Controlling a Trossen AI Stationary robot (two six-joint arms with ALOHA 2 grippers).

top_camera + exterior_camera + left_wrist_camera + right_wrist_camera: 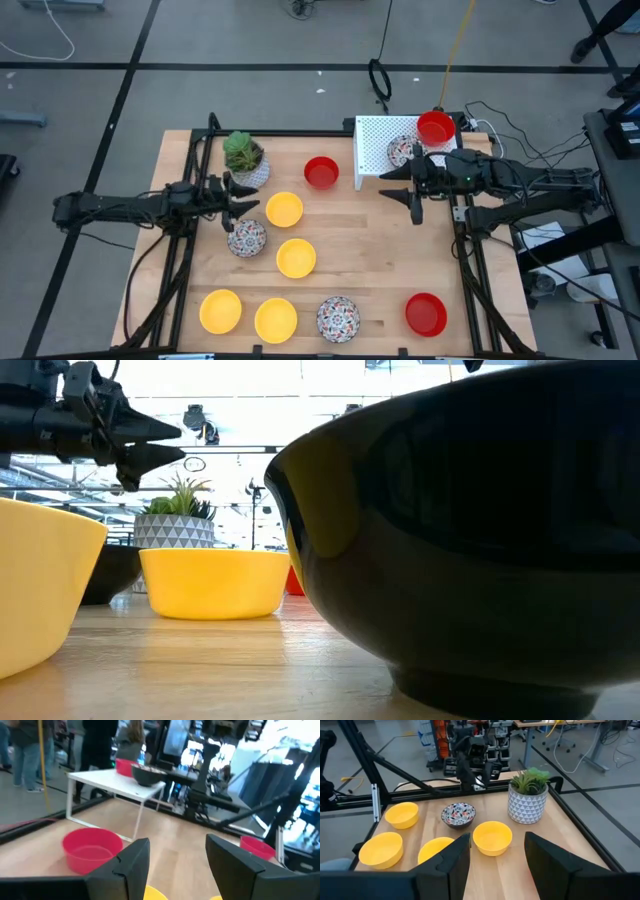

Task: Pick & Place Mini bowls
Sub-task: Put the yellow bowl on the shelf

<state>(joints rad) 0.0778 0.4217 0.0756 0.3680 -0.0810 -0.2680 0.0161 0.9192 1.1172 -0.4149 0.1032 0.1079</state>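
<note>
Two bowls already sat on the white rack (pixel 372 150) at the back of the worktop (pixel 380 250): a red bowl (pixel 436 128) and a patterned bowl (pixel 402 150). The rest were still spread over the wood, so the job looked partly done and between picks.

The right gripper (pixel 416 208) hung just in front of the rack, its jaws spread apart and holding nothing. In its wrist view a yellow bowl (pixel 492 837) lay straight ahead between the jaws, with another patterned bowl (pixel 458 814) beyond it and the potted plant (pixel 528 796) off to one side.

The left gripper (pixel 229 209) hovered beside the plant pot, jaws likewise wide and empty. A patterned bowl (pixel 247 238) lay almost under them, and a red bowl (pixel 92 849) stood ahead of them, short of the rack.

The next move probably called for one arm to lower over the nearest bowl, set one jaw inside its rim and one outside, then close and lift without nudging the neighbours.
</note>
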